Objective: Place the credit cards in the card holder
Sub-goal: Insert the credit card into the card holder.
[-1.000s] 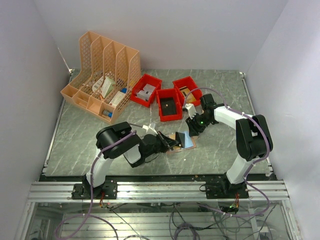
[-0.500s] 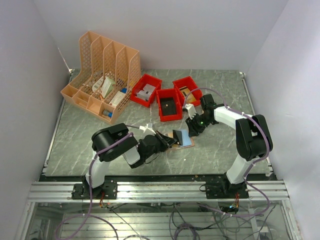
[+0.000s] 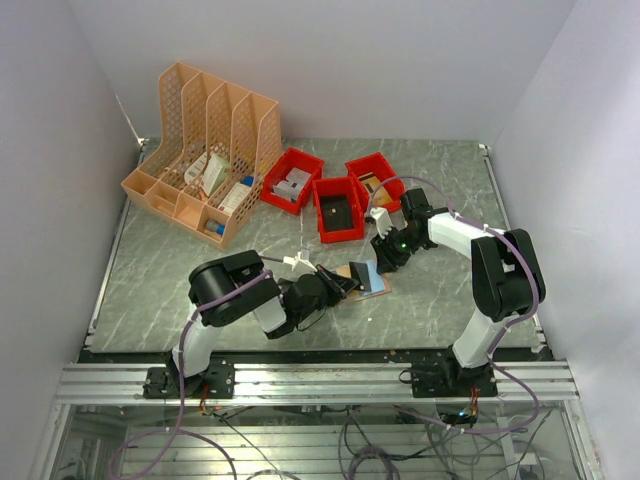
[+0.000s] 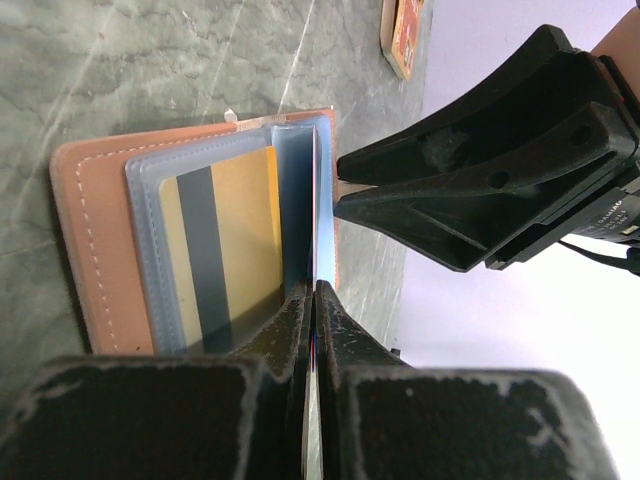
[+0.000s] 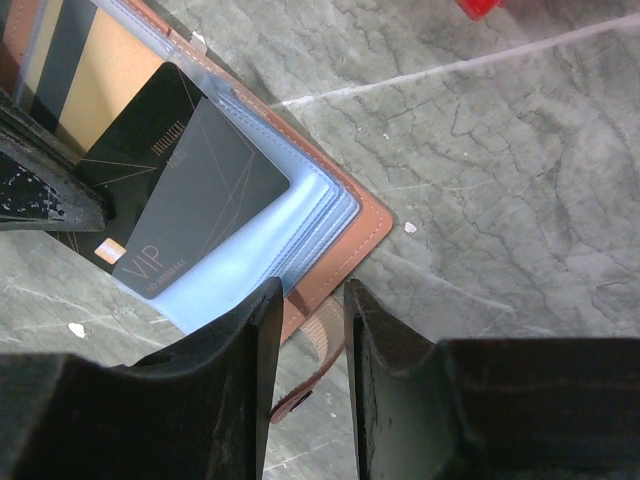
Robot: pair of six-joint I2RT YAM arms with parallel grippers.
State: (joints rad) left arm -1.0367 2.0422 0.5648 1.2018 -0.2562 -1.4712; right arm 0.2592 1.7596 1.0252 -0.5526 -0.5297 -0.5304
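Observation:
The salmon card holder point(image 3: 374, 287) lies open on the table between the arms, its clear blue sleeves fanned up. A gold card with a black stripe point(image 4: 225, 235) sits in one sleeve. My left gripper point(image 4: 316, 300) is shut on a thin card seen edge-on, which runs into the upright sleeves point(image 4: 300, 190). From the other side that card shows as a black VIP card point(image 5: 200, 200) partly inside a sleeve. My right gripper point(image 5: 308, 300) is part open around the holder's strap point(image 5: 322, 345) at its far edge point(image 5: 350, 235).
An orange lattice file rack point(image 3: 205, 150) stands at the back left. Three red bins point(image 3: 338, 208) with small items sit behind the card holder. White walls close in both sides.
The left arm's elbow has shifted and its wrist has edged toward the holder. The raised sleeve looks narrower from above. The right arm has not moved.

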